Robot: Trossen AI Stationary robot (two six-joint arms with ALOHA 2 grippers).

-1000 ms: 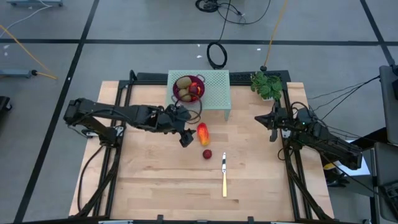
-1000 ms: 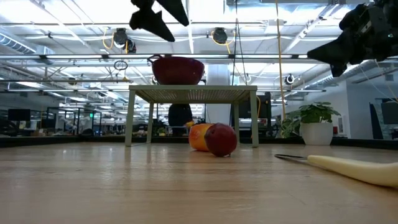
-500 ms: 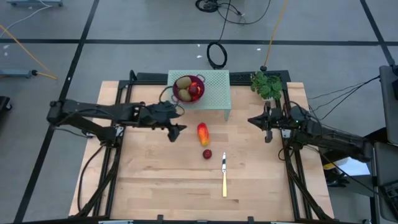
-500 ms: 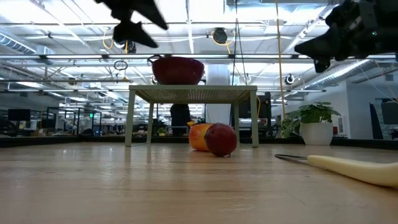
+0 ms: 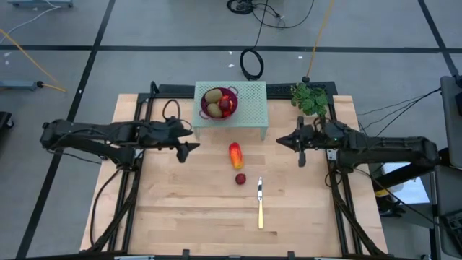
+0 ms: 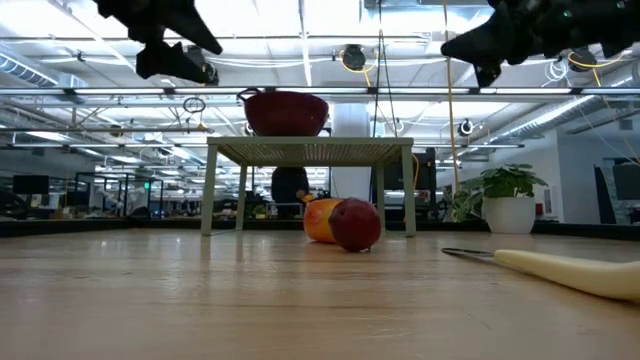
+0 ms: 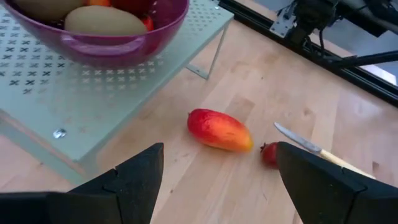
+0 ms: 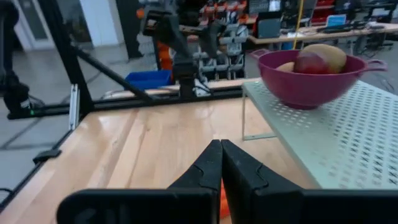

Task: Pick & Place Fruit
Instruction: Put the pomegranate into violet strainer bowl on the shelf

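A red-orange-yellow oblong fruit (image 5: 235, 154) (image 7: 219, 129) lies on its side on the wooden table, with a dark red ball (image 5: 240, 178) (image 7: 269, 154) just nearer. Two brown-green ovals (image 5: 214, 94) and a red ball (image 5: 226, 105) sit in the purple colander (image 5: 219, 102). My left gripper (image 5: 189, 148) (image 7: 217, 155) hangs open above the table, left of the oblong fruit. My right gripper (image 5: 287, 141) (image 8: 221, 147) is shut, up in the air right of that fruit. Neither touches anything.
The colander stands on a pale green perforated stand (image 5: 251, 108) at the table's far middle. A yellow-handled knife (image 5: 260, 202) lies near the dark red ball, toward the near edge. A potted plant (image 5: 309, 98) is at the far right corner.
My left gripper has drawn back from beside the oblong fruit toward the table's left edge, staying open. My right gripper has moved from the right side toward the table's middle. The fruits have stayed where they were.
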